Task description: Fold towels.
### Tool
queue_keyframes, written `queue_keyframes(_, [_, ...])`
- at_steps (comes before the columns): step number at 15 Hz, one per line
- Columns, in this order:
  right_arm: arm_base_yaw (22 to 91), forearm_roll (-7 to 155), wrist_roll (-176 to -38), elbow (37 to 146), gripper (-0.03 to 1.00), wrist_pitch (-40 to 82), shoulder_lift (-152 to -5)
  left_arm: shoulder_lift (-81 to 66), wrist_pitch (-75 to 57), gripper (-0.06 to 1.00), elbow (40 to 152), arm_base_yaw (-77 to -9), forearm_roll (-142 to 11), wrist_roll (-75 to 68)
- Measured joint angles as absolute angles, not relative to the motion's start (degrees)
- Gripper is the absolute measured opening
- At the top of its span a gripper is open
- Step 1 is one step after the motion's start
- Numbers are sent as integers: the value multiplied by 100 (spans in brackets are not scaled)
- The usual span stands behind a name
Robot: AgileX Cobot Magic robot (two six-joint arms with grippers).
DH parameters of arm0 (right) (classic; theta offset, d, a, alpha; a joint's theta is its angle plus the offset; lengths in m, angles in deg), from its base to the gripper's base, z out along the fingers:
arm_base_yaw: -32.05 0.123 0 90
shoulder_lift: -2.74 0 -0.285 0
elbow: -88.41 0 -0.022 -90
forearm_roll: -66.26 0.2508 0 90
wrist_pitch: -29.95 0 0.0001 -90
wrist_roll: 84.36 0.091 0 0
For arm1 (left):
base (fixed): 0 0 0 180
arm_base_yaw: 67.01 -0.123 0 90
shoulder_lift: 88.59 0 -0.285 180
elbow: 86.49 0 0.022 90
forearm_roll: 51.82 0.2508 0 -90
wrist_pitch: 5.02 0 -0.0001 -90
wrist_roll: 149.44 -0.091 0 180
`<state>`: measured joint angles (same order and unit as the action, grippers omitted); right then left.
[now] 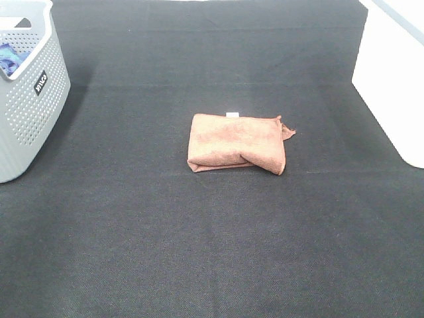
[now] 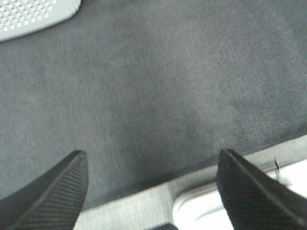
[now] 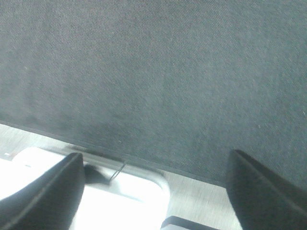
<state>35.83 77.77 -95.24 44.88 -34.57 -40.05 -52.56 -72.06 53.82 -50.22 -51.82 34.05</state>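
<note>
One towel (image 1: 237, 143), terracotta and folded into a small rectangle, lies mid-surface (image 1: 199, 252) in the high view, a white tag at its far edge; a grey basket (image 1: 30, 99) stands far left, a white bin (image 1: 394, 79) far right, and neither hand shows. From the left wrist, the left hand (image 2: 153, 184) gapes wide over bare dark cloth, towel out of sight. From the right wrist, the right hand (image 3: 156, 184) is likewise spread, empty, no towel near.
</note>
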Motion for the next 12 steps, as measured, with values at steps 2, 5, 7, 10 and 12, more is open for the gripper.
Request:
queue_keyframes(2, [3583, 7668, -9524, 4207, 76, -3451, -3163, -5983, -6959, 71, 4952, -5022, -5182, 3056])
queue_keyframes(5, [3583, 7365, -9524, 4184, 76, -3394, -2527, -6510, -6656, 71, 4517, -5022, -5554, 2477])
queue_keyframes(7, [3583, 7290, -9519, 4093, 76, -3251, -2436, -6522, -6570, 71, 4494, -5022, -5783, 2185])
queue_keyframes(10, [3583, 7273, -9513, 4052, 76, -3153, -2436, -6522, -6564, 71, 4488, -5022, -5818, 2105])
queue_keyframes(12, [3583, 7307, -9513, 4052, 76, -3153, -2436, -6522, -6564, 71, 4488, -5022, -5841, 2105])
